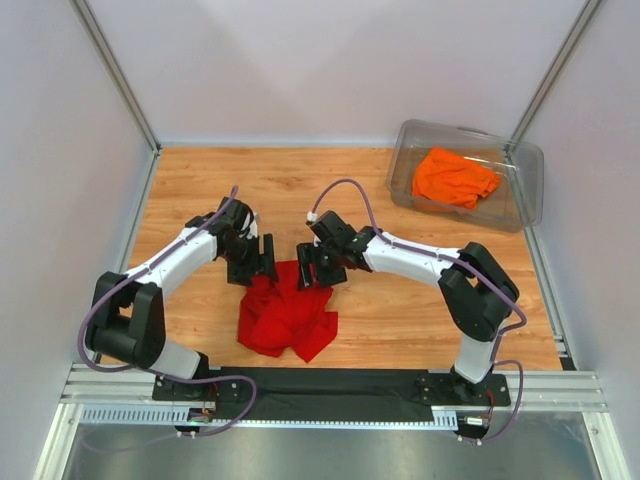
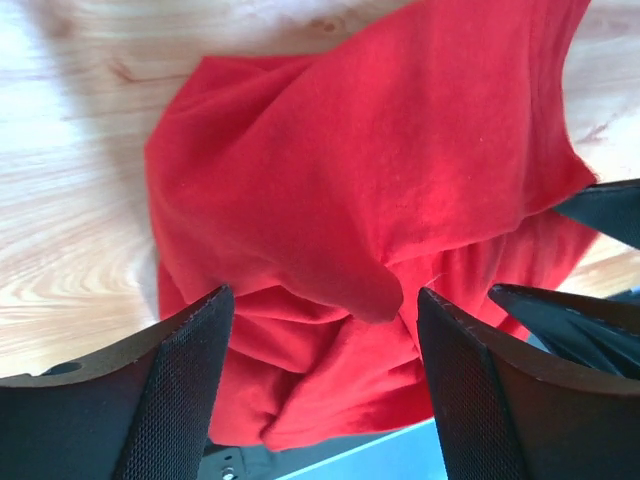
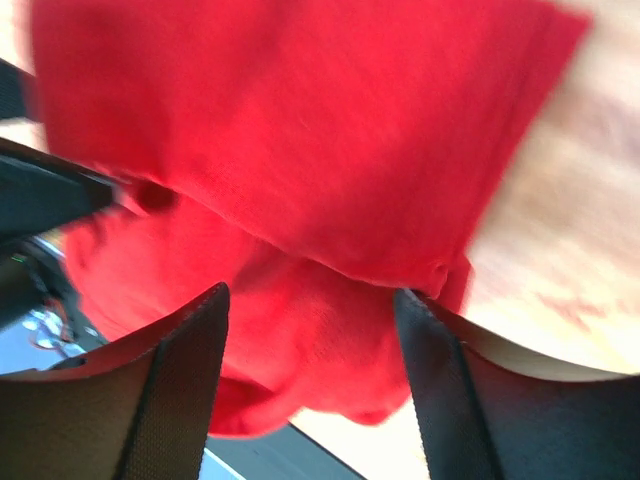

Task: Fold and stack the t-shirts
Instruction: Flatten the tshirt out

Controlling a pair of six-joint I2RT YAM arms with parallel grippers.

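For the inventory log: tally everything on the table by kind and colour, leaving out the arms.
Red t-shirt: 1
Orange t-shirt: 1
Clear plastic bin: 1
Total: 3

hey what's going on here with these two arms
The robot is poised over a crumpled red t-shirt lying near the front of the wooden table. The left tool and right tool are both open at its far edge, not clamped on cloth. An orange t-shirt sits bunched in the clear plastic bin at the far right. Nothing is folded yet.
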